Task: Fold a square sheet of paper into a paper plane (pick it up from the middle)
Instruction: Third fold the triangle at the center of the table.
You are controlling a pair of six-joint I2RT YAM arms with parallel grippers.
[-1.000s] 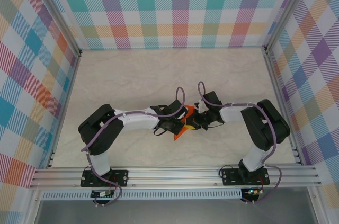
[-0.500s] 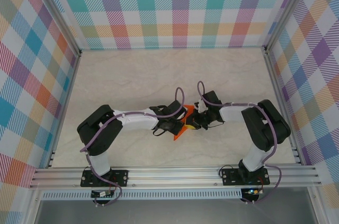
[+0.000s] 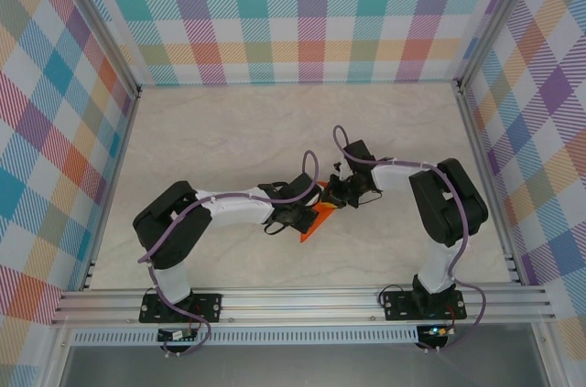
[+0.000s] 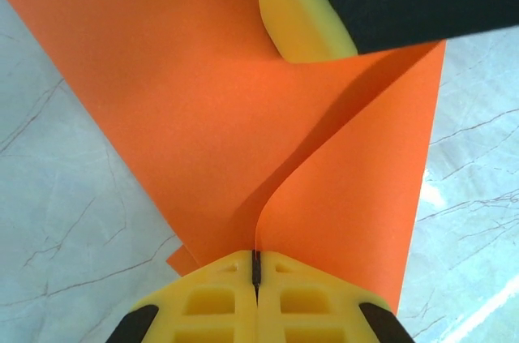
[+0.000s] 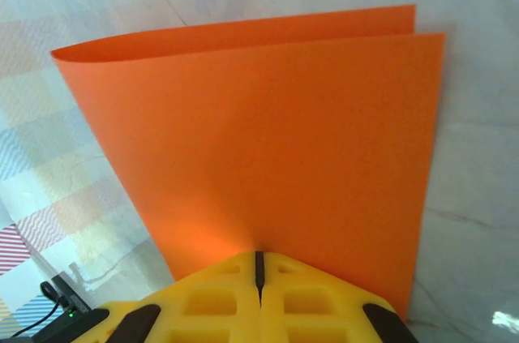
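Note:
The square sheet of paper [image 3: 314, 223] is bright orange and bent over on itself, near the middle of the table between both arms. In the left wrist view the paper [image 4: 186, 92] rises into a curved ridge, and my left gripper [image 4: 256, 260] is shut on that ridge. The right gripper's yellow finger [image 4: 293, 15] rests at the paper's far edge. In the right wrist view the paper [image 5: 268, 132] lies doubled, with a soft rounded fold at its left, and my right gripper [image 5: 259, 262] is shut at its near edge. From above, the left gripper [image 3: 300, 215] and right gripper [image 3: 335, 197] nearly meet over the paper.
The pale marble-patterned table [image 3: 229, 131] is boxed in by plaid walls [image 3: 55, 131] on three sides. An aluminium rail [image 3: 302, 300] carrying both arm bases runs along the near edge. Purple cables loop over both forearms.
My right arm has swung left and slightly away, carrying its gripper farther away over the paper. The left arm and its grip have stayed put.

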